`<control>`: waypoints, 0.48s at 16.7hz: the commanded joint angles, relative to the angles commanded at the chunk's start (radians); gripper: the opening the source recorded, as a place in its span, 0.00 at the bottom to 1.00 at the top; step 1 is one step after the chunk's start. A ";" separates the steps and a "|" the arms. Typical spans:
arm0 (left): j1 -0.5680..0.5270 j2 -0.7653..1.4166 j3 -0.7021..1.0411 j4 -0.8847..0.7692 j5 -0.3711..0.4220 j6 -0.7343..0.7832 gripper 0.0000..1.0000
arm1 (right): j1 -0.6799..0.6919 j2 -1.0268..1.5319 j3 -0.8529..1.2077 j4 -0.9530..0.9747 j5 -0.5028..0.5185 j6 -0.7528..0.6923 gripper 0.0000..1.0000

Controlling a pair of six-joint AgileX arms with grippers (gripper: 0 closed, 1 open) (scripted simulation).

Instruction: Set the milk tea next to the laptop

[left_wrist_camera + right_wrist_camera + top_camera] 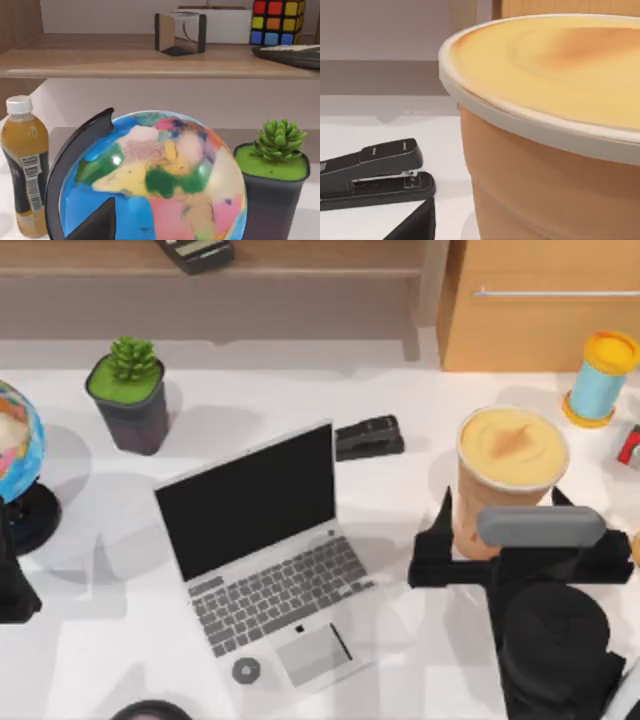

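The milk tea [510, 455], a tall tan-orange cup with a creamy swirled top, stands upright on the white table right of centre. My right gripper [500, 515] is open, one finger on either side of the cup's lower body. In the right wrist view the milk tea [545, 100] looms close, and a strip of table shows between it and one dark fingertip [415, 222]. The silver-grey laptop [270, 560] lies open at the table's middle, to the left of the cup. My left gripper [12, 590] is parked at the far left edge, open.
A black stapler [368, 437] lies between the laptop's screen and the cup. A potted plant [130, 395] and a globe [15, 460] stand at the back left. A blue cylinder with yellow ends [600, 380] is at the back right, and a wooden shelf runs behind.
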 joint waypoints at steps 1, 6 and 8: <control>0.000 0.000 0.000 0.000 0.000 0.000 1.00 | -0.038 0.019 0.024 0.003 -0.037 -0.010 1.00; 0.000 0.000 0.000 0.000 0.000 0.000 1.00 | -0.095 0.055 0.066 0.008 -0.094 -0.024 1.00; 0.000 0.000 0.000 0.000 0.000 0.000 1.00 | -0.095 0.055 0.066 0.008 -0.094 -0.024 0.92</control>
